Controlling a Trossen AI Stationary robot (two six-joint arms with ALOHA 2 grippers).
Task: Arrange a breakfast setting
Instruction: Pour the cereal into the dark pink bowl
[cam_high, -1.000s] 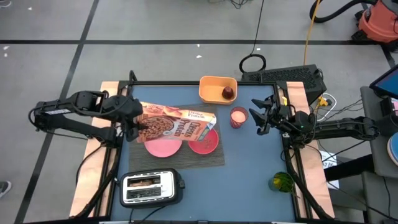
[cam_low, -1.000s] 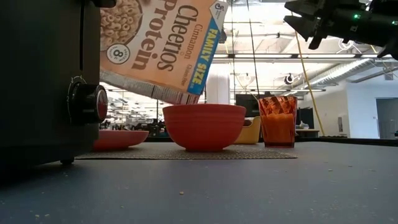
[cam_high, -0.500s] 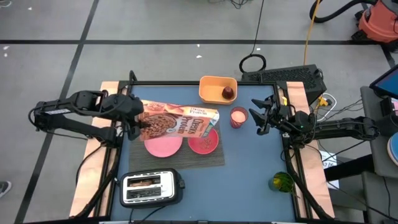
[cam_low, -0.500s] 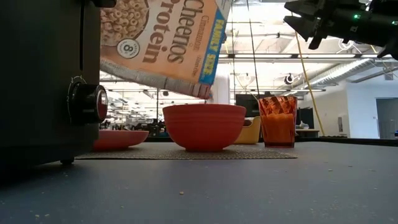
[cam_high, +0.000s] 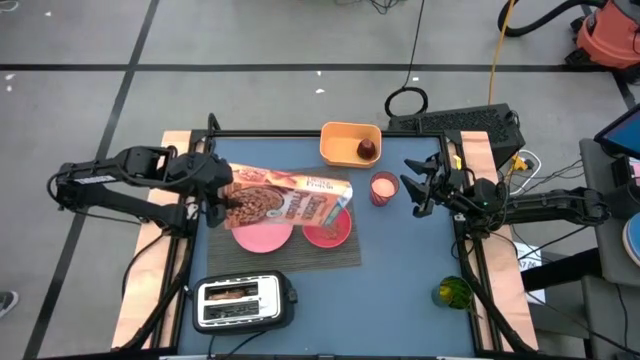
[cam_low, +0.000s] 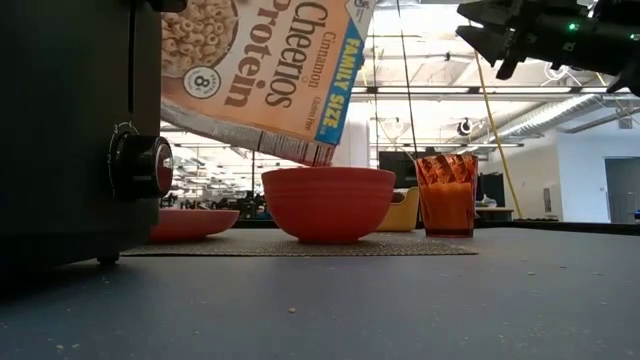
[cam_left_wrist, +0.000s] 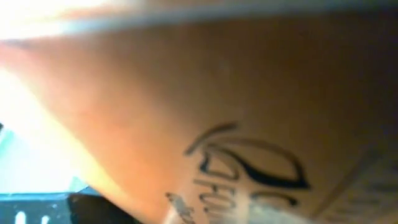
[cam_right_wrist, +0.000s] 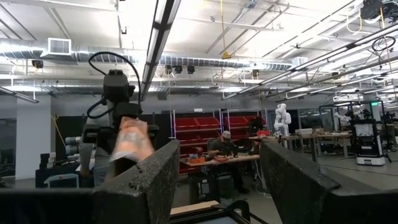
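Note:
My left gripper is shut on an orange cereal box, held tipped over the pink bowl; the low view shows the box with its lower end just above the bowl. The bowl and a flat pink plate rest on the grey placemat. A small dark red fruit lies in a yellow tray. A brown toast slice sticks in the toaster. My right gripper is open and empty in the air at the right. The spoon is out of view. My left gripper holds the cereal box by its left end, coming down at a slant from the table's left side, along the box's length. The box is lifted clear and slants down toward the bowl. In the left wrist view the box's face fills the picture and hides the fingers.
An orange cup stands right of the bowl, close to my right gripper. The toaster stands at the near left. A green-yellow thing lies at the near right, inside the frame.
My left gripper still holds the cereal box, and about as much of its printed face shows from above as before. The box's end over the bowl has risen a little, then dipped again. My right gripper has kept still.

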